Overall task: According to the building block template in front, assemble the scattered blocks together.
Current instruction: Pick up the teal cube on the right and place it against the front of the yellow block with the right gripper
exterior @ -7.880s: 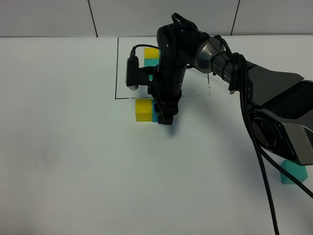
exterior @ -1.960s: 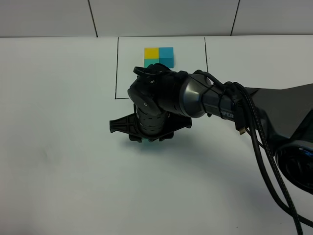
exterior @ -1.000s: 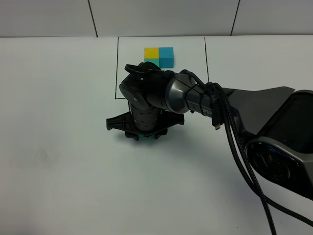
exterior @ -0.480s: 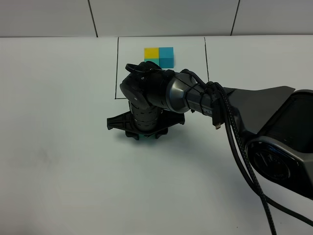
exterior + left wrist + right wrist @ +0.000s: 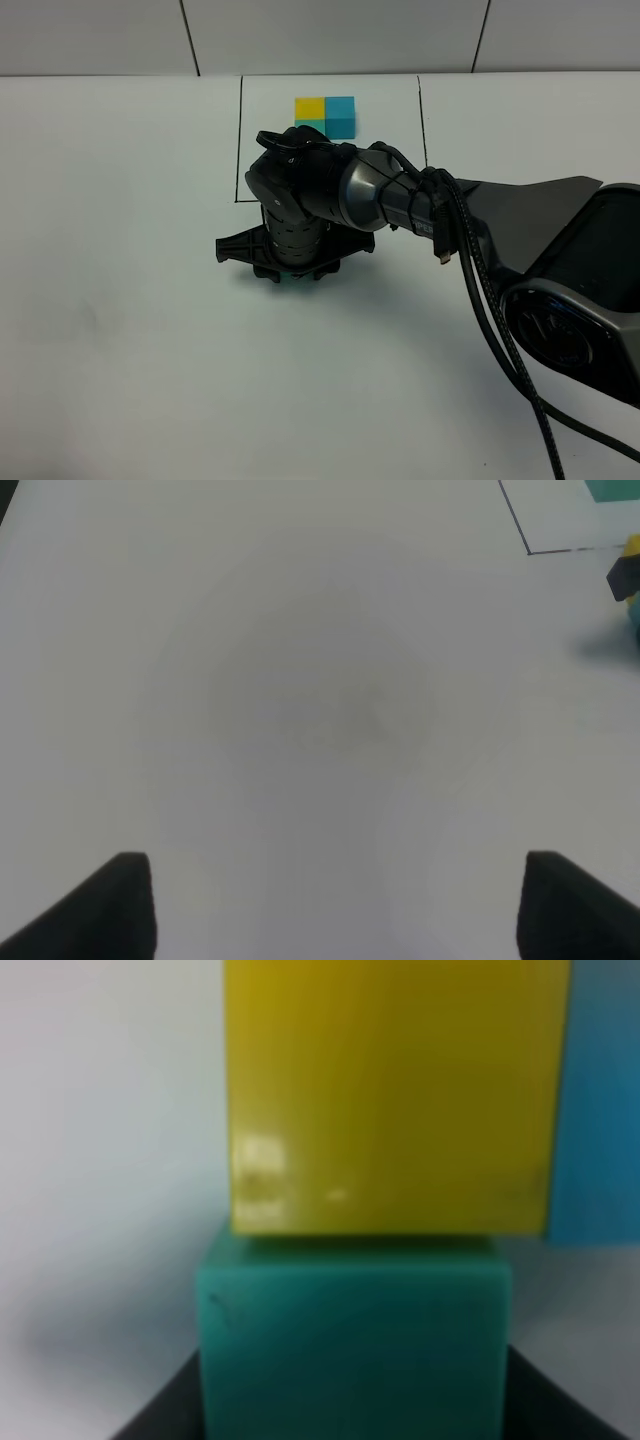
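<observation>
Three scattered blocks [image 5: 390, 1210] sit close together in the right wrist view: the yellow cube [image 5: 395, 1090] fills the upper middle of the frame, the teal-green cube [image 5: 350, 1345] touches it from below, and the blue cube [image 5: 605, 1100] lies against the yellow one at the right edge. The right hand [image 5: 350, 1400] is clenched on the teal-green cube, with a dark finger [image 5: 165, 1410] at each lower corner. In the exterior high view this hand [image 5: 290, 262] covers the blocks just below the black-lined rectangle. The building block template [image 5: 325, 116] lies at the upper middle of that frame, inside the rectangle, well apart from the hand. The left hand [image 5: 335, 905] is released over the bare white desk [image 5: 300, 700], its two fingertips [image 5: 120, 900] far apart.
</observation>
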`<state>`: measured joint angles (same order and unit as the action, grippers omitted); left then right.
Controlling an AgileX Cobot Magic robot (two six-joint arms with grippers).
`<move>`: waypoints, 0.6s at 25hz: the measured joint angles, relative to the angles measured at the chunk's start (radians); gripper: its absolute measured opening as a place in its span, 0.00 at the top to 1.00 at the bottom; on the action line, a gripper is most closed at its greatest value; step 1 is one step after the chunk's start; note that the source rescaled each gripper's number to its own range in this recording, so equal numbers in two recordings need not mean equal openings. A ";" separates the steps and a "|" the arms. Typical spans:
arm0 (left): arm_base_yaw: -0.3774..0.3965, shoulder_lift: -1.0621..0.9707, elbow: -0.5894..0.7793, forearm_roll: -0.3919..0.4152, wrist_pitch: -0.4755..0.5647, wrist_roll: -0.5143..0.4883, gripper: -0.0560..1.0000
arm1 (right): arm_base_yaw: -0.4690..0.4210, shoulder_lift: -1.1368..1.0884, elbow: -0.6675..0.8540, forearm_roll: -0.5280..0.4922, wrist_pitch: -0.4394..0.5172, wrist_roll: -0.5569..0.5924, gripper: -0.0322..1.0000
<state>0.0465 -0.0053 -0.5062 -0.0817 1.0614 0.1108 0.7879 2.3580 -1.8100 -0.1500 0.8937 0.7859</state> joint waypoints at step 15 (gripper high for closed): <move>0.000 0.000 0.000 0.000 0.000 0.000 0.31 | 0.000 0.000 0.000 -0.003 -0.001 0.000 0.76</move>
<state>0.0465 -0.0053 -0.5062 -0.0817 1.0614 0.1108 0.7879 2.3580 -1.8100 -0.1530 0.8930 0.7859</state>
